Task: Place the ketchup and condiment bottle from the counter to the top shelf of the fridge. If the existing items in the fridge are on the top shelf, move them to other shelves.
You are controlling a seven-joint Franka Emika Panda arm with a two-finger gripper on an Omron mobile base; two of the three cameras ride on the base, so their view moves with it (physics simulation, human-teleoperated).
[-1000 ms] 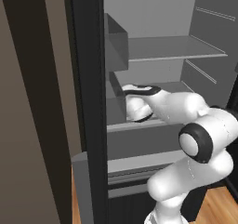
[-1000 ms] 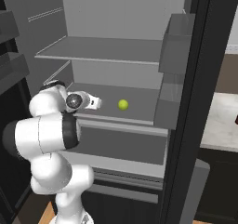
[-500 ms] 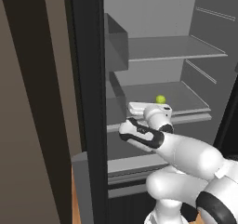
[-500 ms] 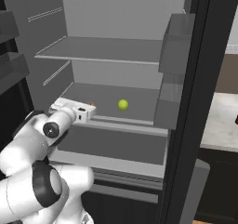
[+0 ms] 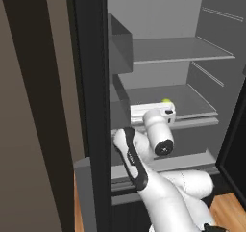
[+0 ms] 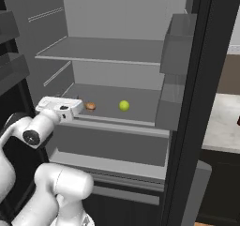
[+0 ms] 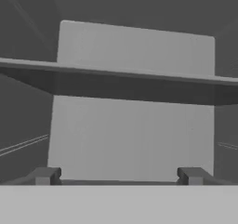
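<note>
My gripper stands open with nothing between its fingertips. The white hand hovers at the front edge of the fridge's middle shelf, pointing inward; it appears as well in the left base view. A small green round fruit and a small brown item lie on that middle shelf, just right of the hand. The green fruit peeks out behind the hand. The top shelf crosses the hand view above the gripper. The ketchup and condiment bottle are out of view.
The open fridge door with its bins stands to the right. A dark door edge rises close on the left. A drawer front sits under the middle shelf. A light counter lies at the far right.
The hand has drawn back from inside the middle shelf to its front edge, and the arm's elbow has swung low. The jaws have let go of the brown item; the fruit has not moved.
</note>
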